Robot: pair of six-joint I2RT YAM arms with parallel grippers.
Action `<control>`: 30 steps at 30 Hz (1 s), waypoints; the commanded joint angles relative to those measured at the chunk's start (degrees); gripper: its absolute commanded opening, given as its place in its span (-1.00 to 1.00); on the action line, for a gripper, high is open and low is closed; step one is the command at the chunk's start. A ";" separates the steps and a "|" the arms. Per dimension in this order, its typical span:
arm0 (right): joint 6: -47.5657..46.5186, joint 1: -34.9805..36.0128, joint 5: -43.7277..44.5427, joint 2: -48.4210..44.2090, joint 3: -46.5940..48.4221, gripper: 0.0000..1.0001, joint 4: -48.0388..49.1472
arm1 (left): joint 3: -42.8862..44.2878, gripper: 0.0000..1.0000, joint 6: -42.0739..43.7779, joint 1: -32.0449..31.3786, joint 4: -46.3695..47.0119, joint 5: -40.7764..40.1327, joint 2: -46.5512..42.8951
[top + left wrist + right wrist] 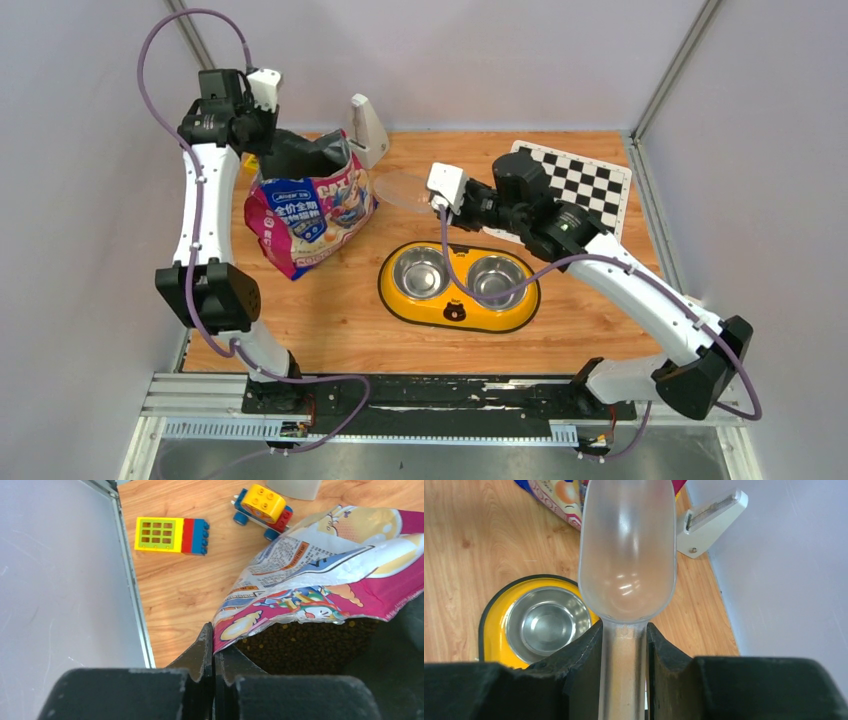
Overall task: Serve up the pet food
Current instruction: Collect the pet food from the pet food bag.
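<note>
In the left wrist view the bag (320,565) runs off the right edge. Its folded rim and deep shadow hide most of the pet food (300,645) just beyond the fingertips of the left gripper (212,635), and the strip of rim pinched between them cannot be seen. From the right wrist, the scoop (626,545) and the right gripper (624,627) clamped on its handle hide the second bowl of the feeder (494,615), and the handle's near end is cut off below. From above, the right arm (640,280) covers part of the checkerboard (590,185).
</note>
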 commanded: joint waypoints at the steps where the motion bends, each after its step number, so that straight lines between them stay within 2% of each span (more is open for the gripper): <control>1: -1.86 1.62 7.37 2.48 7.02 -1.00 1.32 | 7.05 -1.00 -1.46 -1.97 9.74 -0.39 -11.56; 4: -3.97 3.67 11.55 4.58 10.80 -1.00 0.13 | 3.31 -1.00 -0.10 -7.09 9.99 -0.14 -15.74; 8: -7.09 7.34 18.28 6.77 13.75 -1.00 -0.75 | 0.54 -1.00 0.61 -13.00 12.74 -4.51 -21.95; 10: -7.99 8.72 20.40 7.11 14.04 -1.00 -0.89 | 0.65 -1.00 0.32 -13.27 14.37 -6.00 -24.29; 15: -8.57 11.22 19.49 6.90 13.27 -1.00 -3.26 | -1.37 -1.00 -0.89 -13.57 13.46 -6.42 -27.48; 19: -8.96 12.75 18.94 6.76 12.45 -1.00 -4.75 | -8.89 -1.00 1.34 -13.66 21.59 -12.36 -33.13; 21: -8.91 12.96 19.06 6.92 12.38 -1.00 -4.78 | -8.22 -1.00 3.52 -13.66 21.75 -15.52 -32.51; 26: -8.72 12.92 19.92 6.61 12.62 -1.00 -4.77 | -2.37 -1.00 5.47 -13.71 15.63 -16.74 -25.71; 30: -8.64 12.95 20.59 5.38 12.12 -1.00 -4.30 | -0.52 -1.00 7.66 -13.66 20.15 -25.06 -21.91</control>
